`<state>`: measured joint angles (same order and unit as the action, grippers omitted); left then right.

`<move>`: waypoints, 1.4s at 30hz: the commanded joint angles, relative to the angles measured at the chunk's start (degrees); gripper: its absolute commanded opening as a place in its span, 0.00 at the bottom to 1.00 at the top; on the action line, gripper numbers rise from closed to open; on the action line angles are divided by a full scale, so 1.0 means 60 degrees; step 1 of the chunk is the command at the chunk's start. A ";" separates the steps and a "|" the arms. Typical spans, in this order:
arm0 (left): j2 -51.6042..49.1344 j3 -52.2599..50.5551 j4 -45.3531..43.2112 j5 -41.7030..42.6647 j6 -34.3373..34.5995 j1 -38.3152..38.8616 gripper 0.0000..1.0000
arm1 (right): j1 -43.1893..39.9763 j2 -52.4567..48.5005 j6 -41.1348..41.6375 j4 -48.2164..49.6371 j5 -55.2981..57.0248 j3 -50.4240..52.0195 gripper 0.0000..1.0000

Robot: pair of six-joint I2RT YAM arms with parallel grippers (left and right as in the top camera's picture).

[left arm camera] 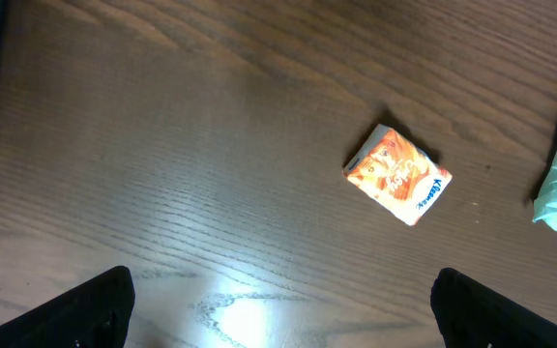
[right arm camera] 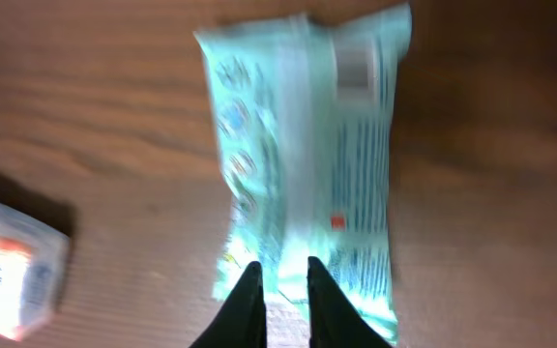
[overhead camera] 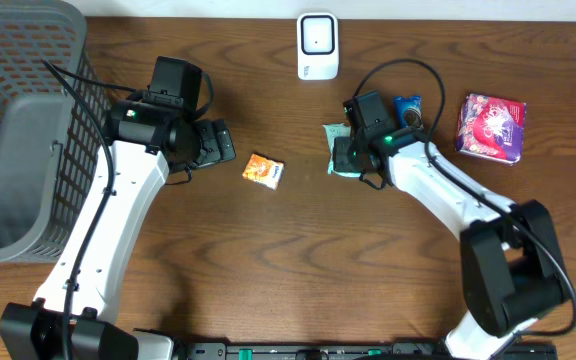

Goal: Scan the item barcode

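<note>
A teal wipes packet (right arm camera: 307,145) lies flat on the wooden table, with a blurred grey barcode patch (right arm camera: 356,68) near its far end. My right gripper (right arm camera: 285,263) is at the packet's near edge, and its fingers stand a narrow gap apart with packet film showing between the tips. From overhead the right gripper (overhead camera: 343,155) hovers over the packet (overhead camera: 334,131). The white scanner (overhead camera: 317,46) stands at the back centre. My left gripper (left arm camera: 280,309) is wide open and empty above bare wood, left of a small orange tissue pack (left arm camera: 396,175).
A grey mesh basket (overhead camera: 18,130) fills the left side. A red-purple packet (overhead camera: 490,127) and a small blue packet (overhead camera: 408,105) lie at the back right. The orange tissue pack (overhead camera: 263,171) lies between the two arms.
</note>
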<state>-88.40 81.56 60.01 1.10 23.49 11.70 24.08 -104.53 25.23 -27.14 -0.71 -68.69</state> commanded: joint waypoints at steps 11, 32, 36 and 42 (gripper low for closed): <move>-0.0022 -0.0040 0.0033 -0.0120 -0.0157 -0.0029 0.98 | 0.0641 -0.0772 0.0069 0.1213 0.2051 -0.0113 0.43; -0.0022 -0.0040 0.0029 -0.0120 -0.0160 -0.0029 0.98 | -0.0087 -0.1934 0.0069 0.1421 0.3850 -0.0328 0.22; -0.0022 -0.0040 0.0029 -0.0120 -0.0157 -0.0029 0.98 | -0.0382 -0.1934 -0.0885 0.1424 0.3042 -0.0528 0.25; -0.0022 -0.0040 0.0033 -0.0120 -0.0157 -0.0029 0.98 | -0.0277 -0.1785 -0.1217 0.1268 0.2758 -0.0572 0.40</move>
<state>-88.40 81.56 60.01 1.10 23.49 11.70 22.00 -114.69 19.62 -18.52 18.22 -71.20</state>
